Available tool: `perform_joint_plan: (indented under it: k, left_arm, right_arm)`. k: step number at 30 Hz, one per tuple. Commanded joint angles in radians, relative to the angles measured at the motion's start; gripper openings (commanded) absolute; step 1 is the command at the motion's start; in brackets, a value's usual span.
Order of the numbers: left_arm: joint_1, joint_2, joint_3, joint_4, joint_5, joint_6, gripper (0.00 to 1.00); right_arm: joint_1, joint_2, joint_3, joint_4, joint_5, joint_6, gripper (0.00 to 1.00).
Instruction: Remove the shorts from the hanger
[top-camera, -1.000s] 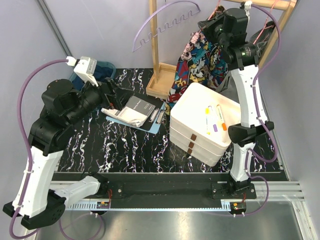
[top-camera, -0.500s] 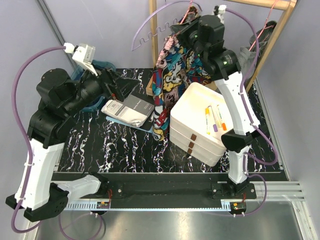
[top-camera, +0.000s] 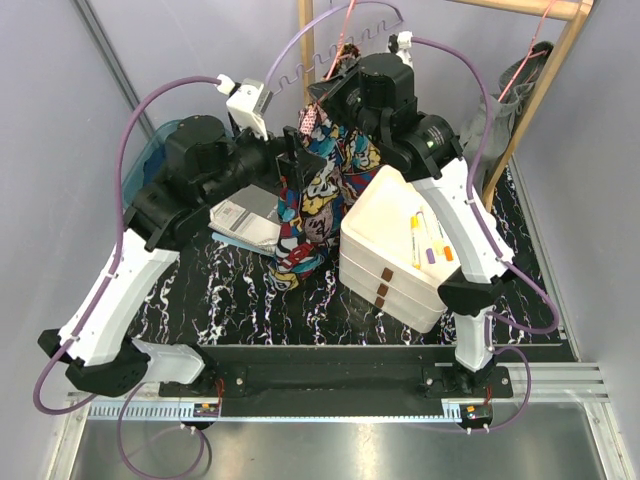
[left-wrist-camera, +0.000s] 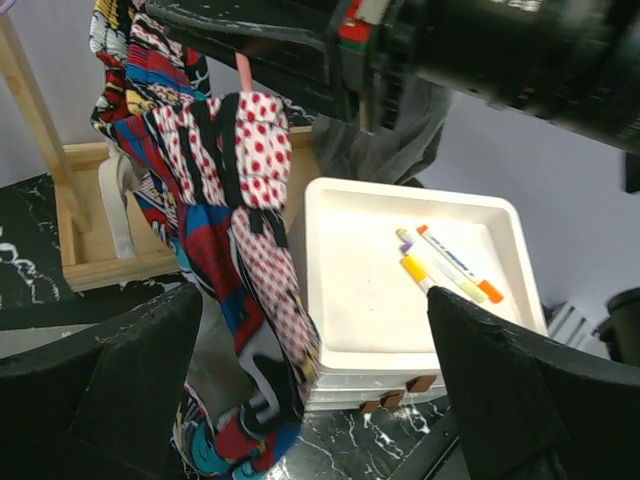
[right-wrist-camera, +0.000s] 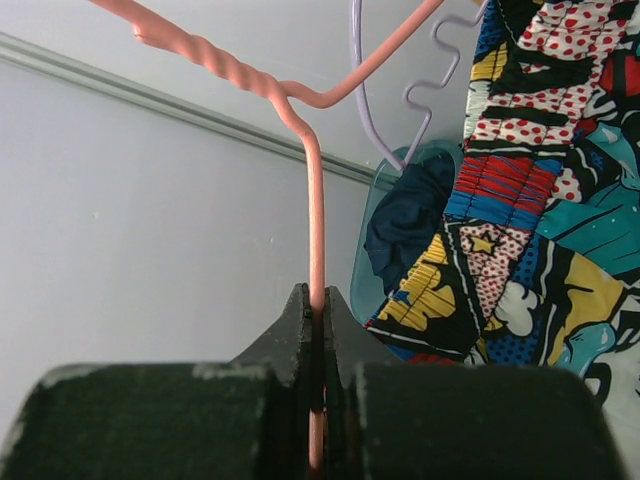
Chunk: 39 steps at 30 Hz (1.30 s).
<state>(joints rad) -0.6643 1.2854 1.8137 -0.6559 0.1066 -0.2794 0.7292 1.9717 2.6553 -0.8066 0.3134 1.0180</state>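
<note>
The right wrist view alone shows the grip. The right gripper (right-wrist-camera: 316, 300) has its fingers pressed together on the straight stem of a pink wire hanger (right-wrist-camera: 314, 180), just below the twisted neck, and the wire runs upright between them. This view also shows the navy shorts (right-wrist-camera: 405, 225) bunched in a teal bin (right-wrist-camera: 365, 270) at the far left, which the left arm hides from the top camera.

The left wrist view alone shows the left gripper (left-wrist-camera: 315, 300) with its dark fingers (left-wrist-camera: 140, 370) spread wide apart, holding nothing. The multicolour shorts (left-wrist-camera: 235, 250) hang just past them. Behind them a grey garment (left-wrist-camera: 385, 150) droops beside the right arm, and three markers (left-wrist-camera: 445, 265) lie in the top white tray (left-wrist-camera: 330, 190).

From above, the multicolour shorts (top-camera: 305, 200) hang in the middle of the scene between the two grippers, left of the stacked white trays (top-camera: 400, 250) and touching their left edge. Their long axis is close to vertical: the spotted waistband is up at the hanger and the legs point down toward the black marbled table (top-camera: 200, 300). Whether the lower hem touches the table cannot be told. A lavender hanger (top-camera: 300, 60) hangs at the far side.
</note>
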Motion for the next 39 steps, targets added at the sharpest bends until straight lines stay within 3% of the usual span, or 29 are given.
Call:
perform_joint_plan:
  k: [1,5,6,8,12,14,16,20,21,26,34,39]
  left_arm:
    - [-0.011,0.009,0.030,0.027,-0.195,0.017,0.91]
    - [-0.012,0.005,0.018,0.009,-0.261,0.040,0.66]
    - [-0.012,0.002,0.013,0.006,-0.277,0.049,0.51]
    - [-0.011,-0.006,0.010,0.002,-0.304,0.069,0.41]
    - [-0.011,-0.012,0.016,-0.010,-0.306,0.089,0.02]
    - [-0.011,-0.023,0.019,-0.016,-0.321,0.089,0.00]
    - [-0.012,-0.049,0.021,-0.028,-0.340,0.082,0.00]
    - [-0.011,-0.113,0.022,-0.063,-0.337,0.048,0.00]
    - [-0.012,-0.136,0.022,-0.071,-0.326,0.037,0.00]
    - [-0.009,-0.187,0.015,-0.143,-0.225,-0.039,0.00]
    - [-0.009,-0.288,-0.034,-0.252,-0.151,-0.075,0.00]
    - [-0.009,-0.334,-0.067,-0.283,-0.111,-0.069,0.00]
  right_arm:
    - [0.038,-0.091,0.012,0.035,0.006,-0.015,0.00]
    - [0.050,-0.103,0.011,0.029,-0.056,-0.019,0.00]
    - [0.056,-0.105,0.011,0.023,-0.057,-0.022,0.00]
    - [0.070,-0.112,0.005,0.015,-0.074,-0.030,0.00]
    - [0.085,-0.128,-0.027,0.018,-0.109,-0.044,0.00]
    - [0.085,-0.126,-0.034,0.037,-0.155,-0.070,0.00]
    - [0.085,-0.117,-0.023,0.032,-0.183,-0.123,0.10]
    - [0.085,-0.111,-0.026,0.020,-0.261,-0.287,0.50]
    - [0.085,-0.111,-0.024,0.018,-0.275,-0.329,0.65]
    - [0.085,-0.134,-0.031,0.017,-0.338,-0.584,0.87]
    - [0.070,-0.122,0.014,0.047,-0.465,-0.756,0.90]
    - [0.070,-0.085,0.037,0.101,-0.574,-0.765,0.89]
